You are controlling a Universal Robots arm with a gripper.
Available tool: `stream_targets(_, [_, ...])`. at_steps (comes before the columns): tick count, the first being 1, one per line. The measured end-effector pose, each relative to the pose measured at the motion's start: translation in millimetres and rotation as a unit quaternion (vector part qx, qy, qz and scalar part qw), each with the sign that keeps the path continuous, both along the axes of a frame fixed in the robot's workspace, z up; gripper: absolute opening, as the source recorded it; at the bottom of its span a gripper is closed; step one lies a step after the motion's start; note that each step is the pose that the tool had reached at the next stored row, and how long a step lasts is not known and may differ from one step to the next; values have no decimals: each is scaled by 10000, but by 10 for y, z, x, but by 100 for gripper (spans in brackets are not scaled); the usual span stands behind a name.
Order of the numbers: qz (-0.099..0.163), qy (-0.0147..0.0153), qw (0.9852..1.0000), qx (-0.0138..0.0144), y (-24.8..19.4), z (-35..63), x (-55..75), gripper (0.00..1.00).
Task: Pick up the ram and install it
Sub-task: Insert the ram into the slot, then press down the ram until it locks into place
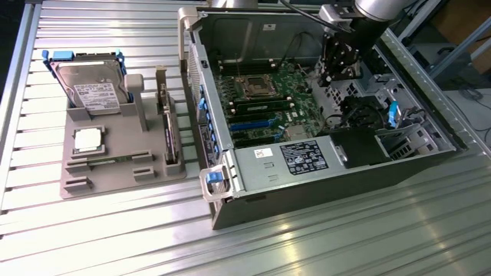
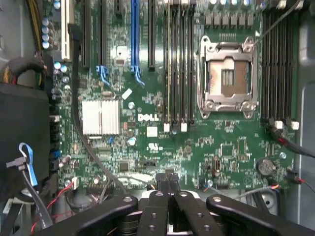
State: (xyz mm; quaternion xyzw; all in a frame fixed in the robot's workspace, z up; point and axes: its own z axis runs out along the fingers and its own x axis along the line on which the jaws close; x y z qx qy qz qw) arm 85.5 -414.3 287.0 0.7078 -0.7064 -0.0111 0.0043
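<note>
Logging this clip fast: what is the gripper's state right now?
Gripper: shut, fingers pressed together, holding nothing visible, above the motherboard in the open computer case.

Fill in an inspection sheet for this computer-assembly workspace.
Surface: slatted metal table carrying an open computer case.
Job's things: ram appears seated in a motherboard slot beside the empty processor socket.
Clutter: grey holder with hard drive, processor chip, expansion card.
Grippers: end effector hangs over the motherboard, inside the case.
Cables: black bundle; red wires.
Surroundings: metal framing beyond the table.
</note>
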Motion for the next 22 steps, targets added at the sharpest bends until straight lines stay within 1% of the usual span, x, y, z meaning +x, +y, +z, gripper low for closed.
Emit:
stream_targets(4, [0,-2,10000,-2,1,0,0,11])
stream_targets(6, [0,-2,10000,-18,1,0,-17,11])
stream_targets(8, [0,-2,10000,-19,1,-9,-80,11])
stream_targets(10, [0,-2,10000,-18,0,-45,-291,11])
stream_targets(12, [0,-2,10000,-20,1,-75,-403,11])
stream_targets(14, [0,-2,10000,-19,1,-95,-449,11])
stream_targets(16, [0,-2,10000,-19,2,-175,-518,11])
stream_targets(18, [0,-2,10000,-19,10,-221,-539,11])
stream_targets(22, [0,-2,10000,-19,19,-276,-560,11])
